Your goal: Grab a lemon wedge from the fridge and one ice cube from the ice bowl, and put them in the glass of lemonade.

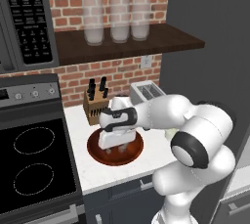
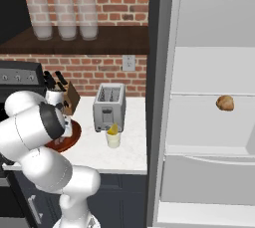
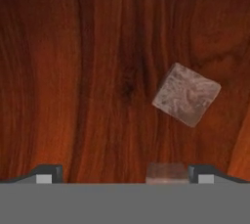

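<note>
Reaching down into the ice bowl point(image 1: 115, 150), the end effector point(image 1: 120, 148) hangs with its jaws spread wide and nothing between them, so no ice cube is gripped yet. In the left base view the bowl sits on the counter point(image 1: 156, 157) just in front of the knife block point(image 1: 95, 104), with the toaster point(image 1: 148, 91) to its right, and the hand is low over the bowl's middle. The hand view looks straight onto the reddish wood of the bowl floor, where one ice cube point(image 3: 186, 94) lies tilted to the right of centre and a second ice cube point(image 3: 167, 173) sits right at the bottom edge, close beside the right finger tip point(image 3: 201, 173); neither is clamped. Further right, in the right base view, the glass of lemonade point(image 2: 113, 138) stands on the counter in front of the toaster, and a lemon wedge point(image 2: 113, 130) already rests at its rim, so I judge the lemon half of the job finished. Rightmost, the fridge point(image 2: 209, 107) stands open, with a brown lump point(image 2: 225, 103) on a shelf. What remains, as I read it, is closing on one cube, lifting it and carrying it across to the glass.
</note>
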### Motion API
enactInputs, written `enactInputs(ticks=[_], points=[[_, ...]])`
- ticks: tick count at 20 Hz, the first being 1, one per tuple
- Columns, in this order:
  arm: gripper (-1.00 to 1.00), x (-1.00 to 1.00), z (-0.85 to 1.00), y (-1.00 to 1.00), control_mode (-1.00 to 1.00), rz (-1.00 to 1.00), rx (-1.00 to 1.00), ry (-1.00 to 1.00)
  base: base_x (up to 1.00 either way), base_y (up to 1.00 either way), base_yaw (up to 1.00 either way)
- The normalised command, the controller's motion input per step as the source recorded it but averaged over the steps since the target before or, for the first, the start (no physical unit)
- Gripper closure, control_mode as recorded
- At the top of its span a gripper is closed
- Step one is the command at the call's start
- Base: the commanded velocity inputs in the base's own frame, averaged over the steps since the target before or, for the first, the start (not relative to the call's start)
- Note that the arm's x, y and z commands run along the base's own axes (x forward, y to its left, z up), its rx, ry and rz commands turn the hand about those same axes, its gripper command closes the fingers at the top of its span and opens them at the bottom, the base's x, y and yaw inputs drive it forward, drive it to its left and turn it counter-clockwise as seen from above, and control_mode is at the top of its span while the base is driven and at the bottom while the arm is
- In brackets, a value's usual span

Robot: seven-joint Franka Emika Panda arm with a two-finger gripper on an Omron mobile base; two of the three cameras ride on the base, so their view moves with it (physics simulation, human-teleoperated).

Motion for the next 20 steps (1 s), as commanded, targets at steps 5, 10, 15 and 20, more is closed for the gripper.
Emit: enactInputs(ticks=[5, 10, 15, 20], points=[[-1.0, -0.04, 0.01, 0.03, -1.0, 0.0, 0.01, 0.0, 0.0, 0.0, 0.0], [-1.0, 0.16, 0.21, 0.0, -1.0, 0.0, -0.01, 0.03, 0.0, 0.0, 0.0], [-1.0, 0.0, 0.15, 0.0, -1.0, 0.0, 0.0, 0.0, 0.0, 0.0, 0.0], [-1.0, 0.0, 0.01, 0.0, -1.0, 0.0, -0.09, 0.0, 0.0, 0.0, 0.0]])
